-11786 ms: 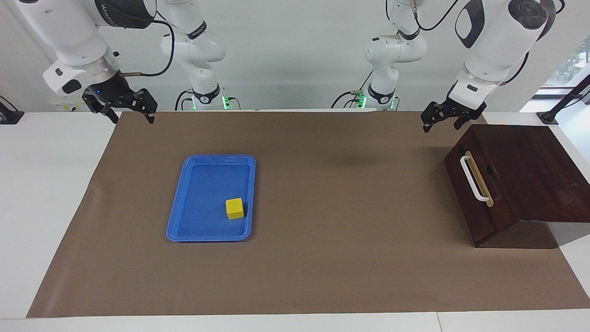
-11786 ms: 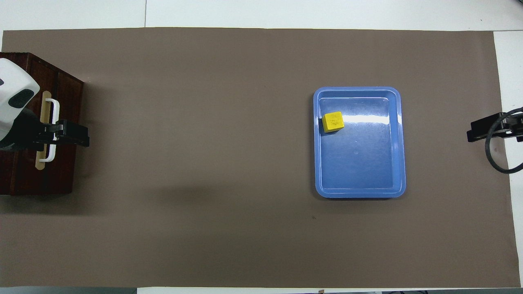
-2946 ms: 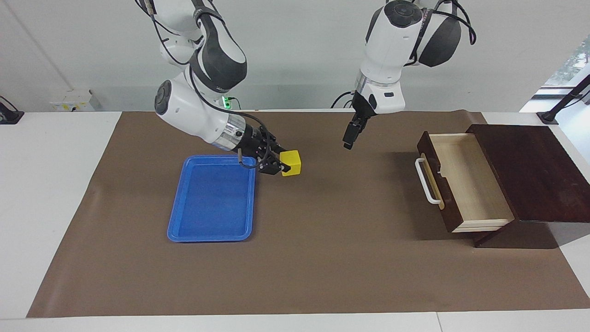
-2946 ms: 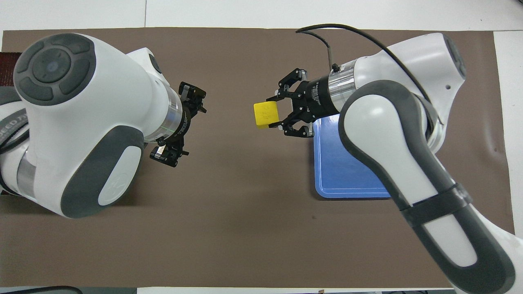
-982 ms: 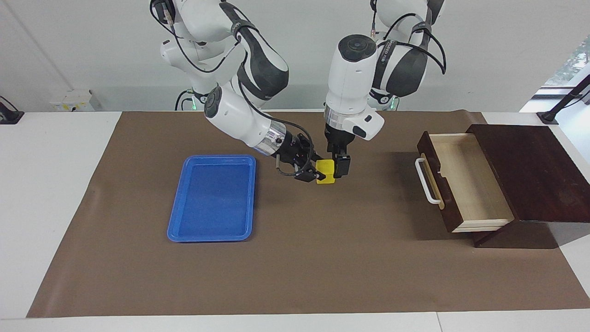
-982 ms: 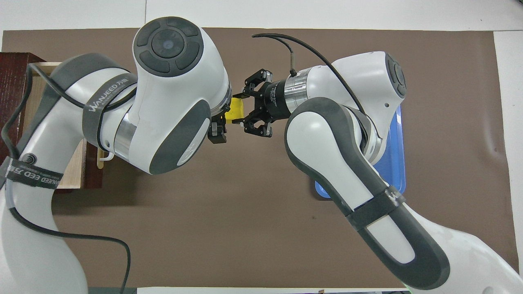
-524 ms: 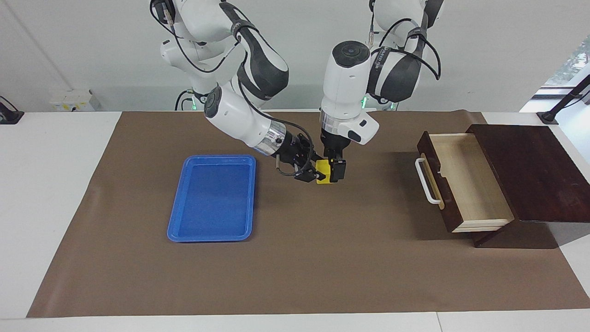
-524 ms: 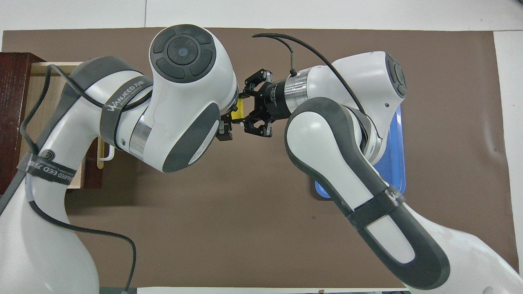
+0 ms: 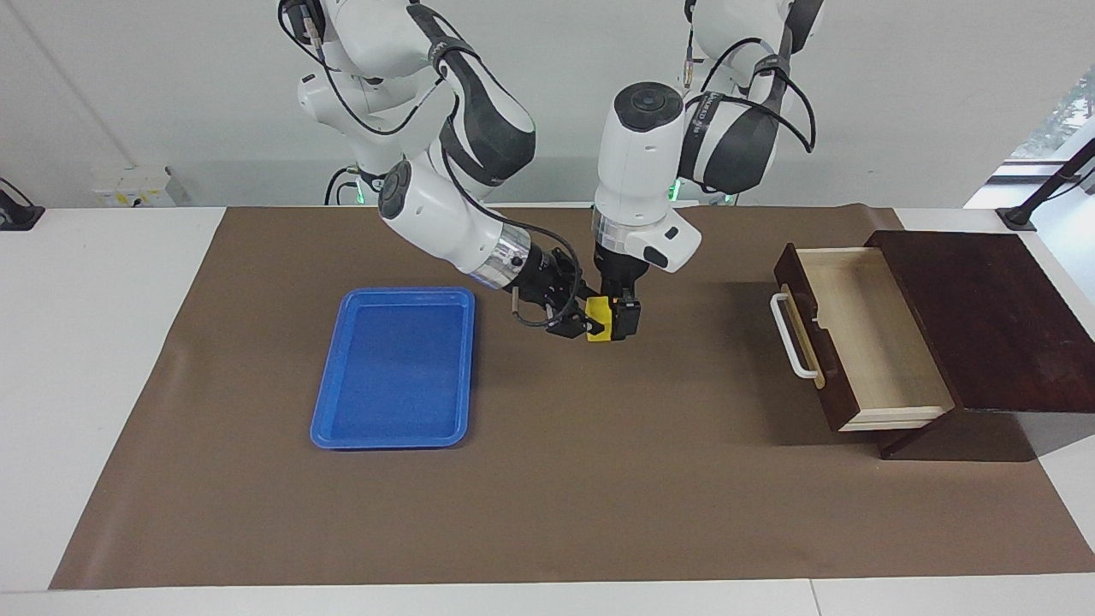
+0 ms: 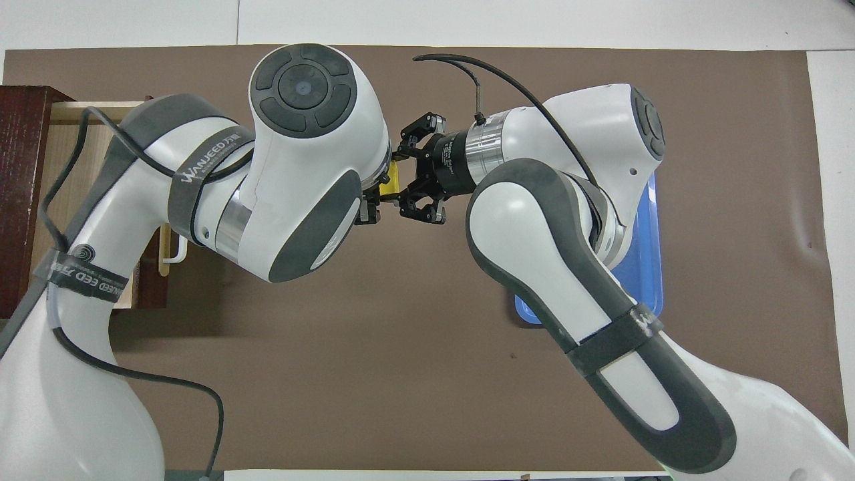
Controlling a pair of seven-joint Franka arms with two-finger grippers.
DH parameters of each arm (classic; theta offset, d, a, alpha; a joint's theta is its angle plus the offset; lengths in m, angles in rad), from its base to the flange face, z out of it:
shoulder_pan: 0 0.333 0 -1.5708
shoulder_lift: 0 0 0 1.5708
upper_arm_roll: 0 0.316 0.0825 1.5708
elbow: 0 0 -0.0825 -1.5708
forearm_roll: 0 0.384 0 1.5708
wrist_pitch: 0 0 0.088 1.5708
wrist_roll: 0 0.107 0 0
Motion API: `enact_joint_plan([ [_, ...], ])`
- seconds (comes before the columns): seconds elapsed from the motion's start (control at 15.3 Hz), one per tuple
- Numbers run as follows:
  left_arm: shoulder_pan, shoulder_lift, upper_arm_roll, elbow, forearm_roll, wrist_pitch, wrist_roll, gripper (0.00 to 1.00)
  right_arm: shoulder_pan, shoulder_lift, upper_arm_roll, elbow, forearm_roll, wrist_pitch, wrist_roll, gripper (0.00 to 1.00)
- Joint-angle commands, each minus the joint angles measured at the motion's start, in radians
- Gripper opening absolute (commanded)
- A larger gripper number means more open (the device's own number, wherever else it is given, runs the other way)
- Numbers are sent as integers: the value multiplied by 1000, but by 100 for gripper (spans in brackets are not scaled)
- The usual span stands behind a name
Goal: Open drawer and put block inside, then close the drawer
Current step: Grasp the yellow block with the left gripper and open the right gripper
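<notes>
The small yellow block [image 9: 598, 330] hangs in the air over the brown mat, between the blue tray and the drawer. My right gripper [image 9: 587, 325] is shut on it from the tray's side. My left gripper [image 9: 618, 323] comes down from above, its fingers closing toward the block's sides. Seen from overhead, only a sliver of the block [image 10: 394, 182] shows between the two wrists. The drawer [image 9: 864, 338] of the dark wooden box stands pulled out at the left arm's end, its pale inside empty and its white handle [image 9: 791, 335] toward the table's middle.
An empty blue tray [image 9: 389, 443] lies on the mat toward the right arm's end. The dark wooden box [image 9: 984, 316] sits at the table's edge at the left arm's end. Brown mat [image 9: 547, 496] covers the table.
My left gripper has come in over the block and is closing its fingers on it. The right gripper has taken the block from the tray and carried it toward the left arm.
</notes>
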Motion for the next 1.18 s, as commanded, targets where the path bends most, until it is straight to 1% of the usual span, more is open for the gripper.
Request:
enact_joint_plan([
  [0.0,-11,-11,12,-20,18,24,-16,0,-13,11,8,22,20,-15,14,0],
  [0.59,-11,-11,12,-19,15,37,-16,0,-8,11,8,22,22,-12,32,0],
  [0.65,-10,-11,12,-19,16,37,-16,0,-8,11,8,22,23,-12,41,9],
  [0.72,-10,-11,12,-17,18,37,-15,0,-8,11,8,22,23,-12,60,99],
  [1.11,-1,-12,17,-14,30,2,-5,0,-19,8,4,23,22,-28,71,100],
])
